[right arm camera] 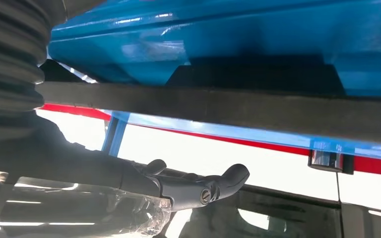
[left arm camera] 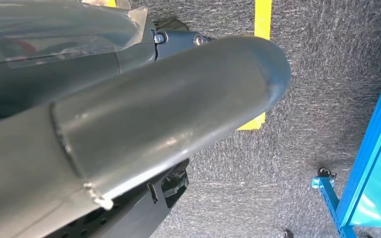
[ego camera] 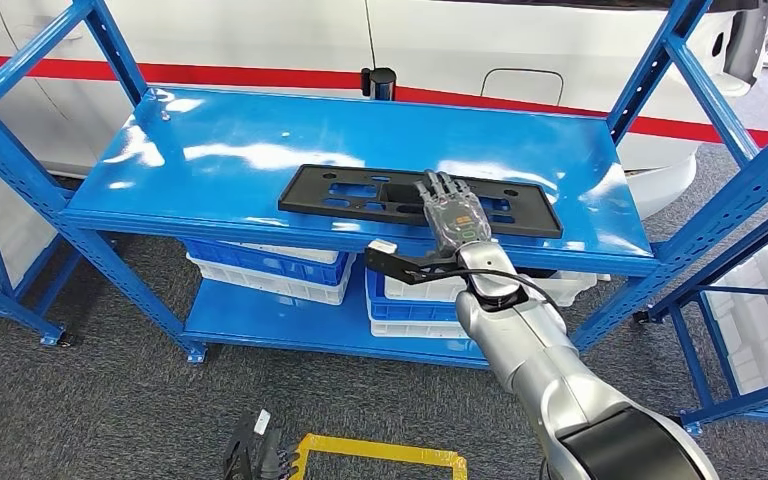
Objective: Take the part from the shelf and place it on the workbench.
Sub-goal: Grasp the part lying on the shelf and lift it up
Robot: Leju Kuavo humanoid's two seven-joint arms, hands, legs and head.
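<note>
Part [ego camera: 360, 192] lies flat on blue shelf [ego camera: 210, 150]; right hand [ego camera: 456, 215] rests above it, fingers [ego camera: 444, 188] apart.

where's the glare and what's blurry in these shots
Head view: white glare patches across the glossy blue shelf top, while the black part and the right robot hand stay sharp. Left wrist view: the left robot hand is close and soft, the carpet behind it crisp. Right wrist view: the bright white background is overexposed, and the near grey cover is blurred.

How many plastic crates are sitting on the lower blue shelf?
At least 3 blue and white plastic crates show: at the shelf's left and at its right, partly behind the right arm. More may be hidden.
</note>
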